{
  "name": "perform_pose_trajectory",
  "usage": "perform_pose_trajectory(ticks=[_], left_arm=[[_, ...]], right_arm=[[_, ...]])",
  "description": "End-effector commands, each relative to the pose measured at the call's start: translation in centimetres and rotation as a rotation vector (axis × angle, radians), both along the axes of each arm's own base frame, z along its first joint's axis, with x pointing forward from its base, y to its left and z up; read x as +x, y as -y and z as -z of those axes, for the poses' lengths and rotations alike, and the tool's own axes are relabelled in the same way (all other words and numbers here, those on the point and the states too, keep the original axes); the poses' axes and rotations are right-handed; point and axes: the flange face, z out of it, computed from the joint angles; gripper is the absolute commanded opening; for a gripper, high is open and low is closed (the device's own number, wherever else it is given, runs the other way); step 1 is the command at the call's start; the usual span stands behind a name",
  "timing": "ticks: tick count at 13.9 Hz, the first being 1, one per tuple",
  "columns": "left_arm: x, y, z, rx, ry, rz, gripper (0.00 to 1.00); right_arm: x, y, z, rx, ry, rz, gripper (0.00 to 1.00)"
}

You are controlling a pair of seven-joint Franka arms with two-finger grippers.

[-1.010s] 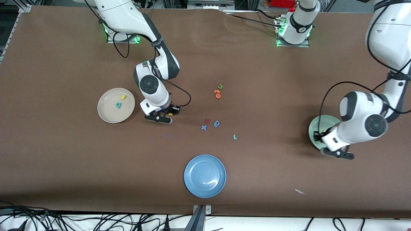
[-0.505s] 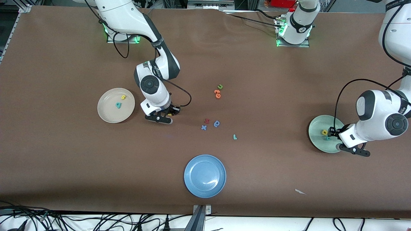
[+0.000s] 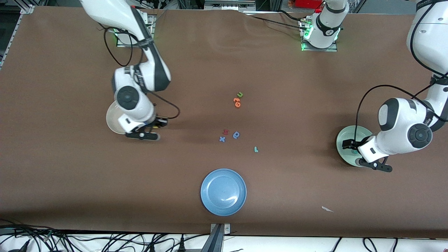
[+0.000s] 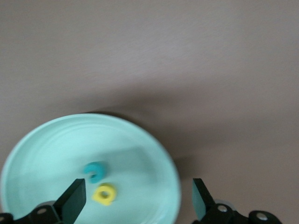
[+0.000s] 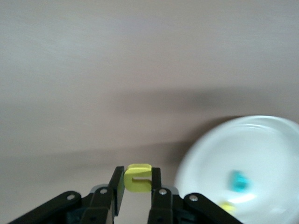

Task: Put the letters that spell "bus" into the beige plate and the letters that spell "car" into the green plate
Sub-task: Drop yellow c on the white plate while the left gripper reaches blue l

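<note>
beige plate (image 3: 111,120): mostly hidden by right arm | contents blurred

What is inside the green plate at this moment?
In the green plate lie a teal letter and a yellow letter. The open left gripper hangs over it; nothing else shows, though its lowest edge is out of frame.

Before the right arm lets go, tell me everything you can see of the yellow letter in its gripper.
The small yellow foam "u" is a chunky, matte block letter with rounded corners and a slot cut in from one side. It is pinched between the two black fingers of the right gripper, which touch its side edges, and it is lifted off the brown table. It hangs by the rim of the round cream-beige plate, not yet over it. In the front view the arm hides all but a bit of it.
</note>
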Motion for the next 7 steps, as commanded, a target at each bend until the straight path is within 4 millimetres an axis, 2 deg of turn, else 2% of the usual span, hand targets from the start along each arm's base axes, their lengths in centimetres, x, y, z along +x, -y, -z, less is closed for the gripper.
perform_pose_trajectory(ticks=[1, 2, 4, 5, 6, 7], left_arm=[[-0.4, 7.4, -0.9, 0.024, -0.004, -0.096, 1.00], [-0.7, 10.3, -0.9, 0.032, -0.005, -0.132, 1.00], [-1.3, 16.3, -0.4, 0.037, -0.005, -0.193, 1.00], [-1.9, 19.5, 0.6, 0.037, -0.015, -0.234, 1.00], [-1.9, 22.3, 0.5, 0.032, -0.009, -0.280, 1.00], [-1.9, 24.7, 0.4, 0.025, -0.001, -0.304, 1.00]], right_arm=[[-2.1, 7.6, 0.5, -0.009, -0.134, -0.103, 0.08], [-2.0, 10.0, 1.5, -0.018, -0.164, -0.119, 0.08], [-2.7, 12.3, 5.1, -0.047, -0.239, -0.144, 0.12], [-3.1, 12.1, 7.2, -0.075, -0.271, -0.152, 0.32], [-3.0, 12.6, 7.5, -0.073, -0.273, -0.156, 0.80], [-3.0, 12.7, 7.4, -0.069, -0.276, -0.151, 0.99]])
